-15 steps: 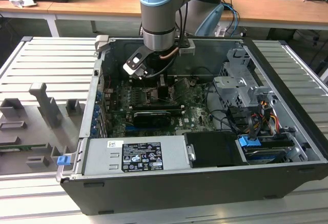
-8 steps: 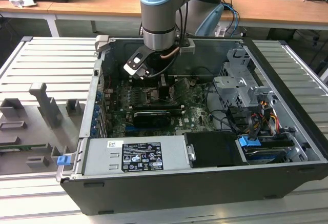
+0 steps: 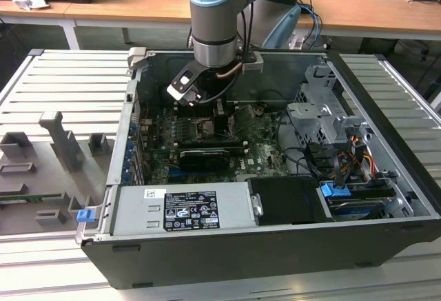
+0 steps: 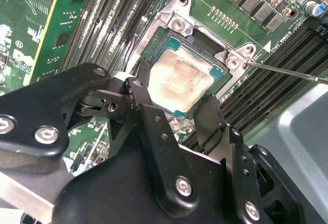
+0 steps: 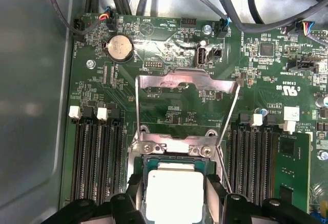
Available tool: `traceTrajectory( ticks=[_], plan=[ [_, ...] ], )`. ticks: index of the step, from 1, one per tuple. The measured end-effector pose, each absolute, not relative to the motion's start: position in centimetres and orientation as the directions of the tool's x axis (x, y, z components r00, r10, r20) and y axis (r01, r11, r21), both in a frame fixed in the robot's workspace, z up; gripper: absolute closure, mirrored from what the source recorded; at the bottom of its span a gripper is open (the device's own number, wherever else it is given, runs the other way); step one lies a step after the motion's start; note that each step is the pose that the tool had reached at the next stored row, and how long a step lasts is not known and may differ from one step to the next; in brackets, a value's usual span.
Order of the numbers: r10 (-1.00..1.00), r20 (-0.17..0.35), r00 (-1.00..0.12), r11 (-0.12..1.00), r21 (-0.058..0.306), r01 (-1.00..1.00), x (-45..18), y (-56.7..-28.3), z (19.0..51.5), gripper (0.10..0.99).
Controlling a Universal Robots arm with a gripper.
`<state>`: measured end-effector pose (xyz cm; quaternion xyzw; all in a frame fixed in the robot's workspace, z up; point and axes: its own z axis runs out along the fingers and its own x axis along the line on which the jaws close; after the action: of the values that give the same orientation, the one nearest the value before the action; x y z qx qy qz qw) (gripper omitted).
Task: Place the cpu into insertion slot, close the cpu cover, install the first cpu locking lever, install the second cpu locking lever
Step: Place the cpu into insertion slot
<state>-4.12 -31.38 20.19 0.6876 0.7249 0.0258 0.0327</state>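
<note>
While the cpu (image 4: 179, 78) lies square under my claw (image 4: 171, 103), pale face up, it looks set down inside the insertion slot (image 4: 169, 20). Its teal edge runs level along the sides I can see. The claw is not clamped on the chip but loose around it; it straddles the chip closely.

Step, as I judge it: seating wants the chip flat, with its corners matched to the socket and no tilt or sideways push. Any parting from it should be straight up so nothing drags it askew.

The cpu cover (image 5: 187, 80) is swung fully open. It lies back over the green board (image 5: 92, 88) beyond the claw, hinged at the slot's far edge. Two thin locking levers, one (image 5: 137, 111) and the other (image 5: 226, 121), run along the cover's sides. Both look unlatched.

Edges: memory slots (image 5: 95, 157) flank the socket close on both sides of the claw, so I judge sideways margin to be small. Overhead is open.

Farther out, a coin cell (image 5: 119, 47) and loose cables (image 5: 246, 8) sit past the cover, well apart from the claw. The grey case wall (image 5: 31, 106) stands off to one side.

In the exterior view my arm (image 3: 217, 18) reaches down into the open computer case (image 3: 207, 246), which rests on a ribbed grey tabletop (image 3: 55, 87). A drive cage (image 3: 324, 118) sits toward the exterior view's right, clear of the claw.
</note>
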Motion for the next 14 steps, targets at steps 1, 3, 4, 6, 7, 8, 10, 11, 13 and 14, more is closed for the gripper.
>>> traceTrajectory(
  ticks=[1, 3, 4, 6, 7, 8, 10, 11, 13, 14],
  plan=[
    [0.999, -0.012, -0.052, 0.053, 0.082, 0.995, -4.11, -31.38, 20.28, 0.478],
    [0.999, -0.012, -0.052, 0.053, 0.082, 0.995, -4.12, -31.38, 20.44, 0.478],
    [0.999, -0.012, -0.052, 0.053, 0.082, 0.995, -4.12, -31.38, 20.59, 0.478],
    [0.999, -0.012, -0.052, 0.053, 0.082, 0.995, -4.12, -31.38, 20.90, 0.498],
    [0.999, -0.012, -0.052, 0.053, 0.082, 0.995, -4.12, -31.38, 20.99, 0.561],
    [0.999, -0.012, -0.052, 0.053, 0.082, 0.995, -4.12, -31.38, 21.04, 0.561],
    [0.999, -0.012, -0.052, 0.053, 0.082, 0.995, -4.11, -31.42, 21.10, 0.686],
    [0.999, -0.012, -0.052, 0.053, 0.082, 0.995, -4.11, -31.44, 21.11, 0.745],
    [0.999, -0.012, -0.052, 0.053, 0.082, 0.995, -4.11, -31.51, 21.13, 0.867],
    [0.999, -0.012, -0.052, 0.053, 0.082, 0.995, -4.12, -31.52, 21.14, 0.867]
  ],
)
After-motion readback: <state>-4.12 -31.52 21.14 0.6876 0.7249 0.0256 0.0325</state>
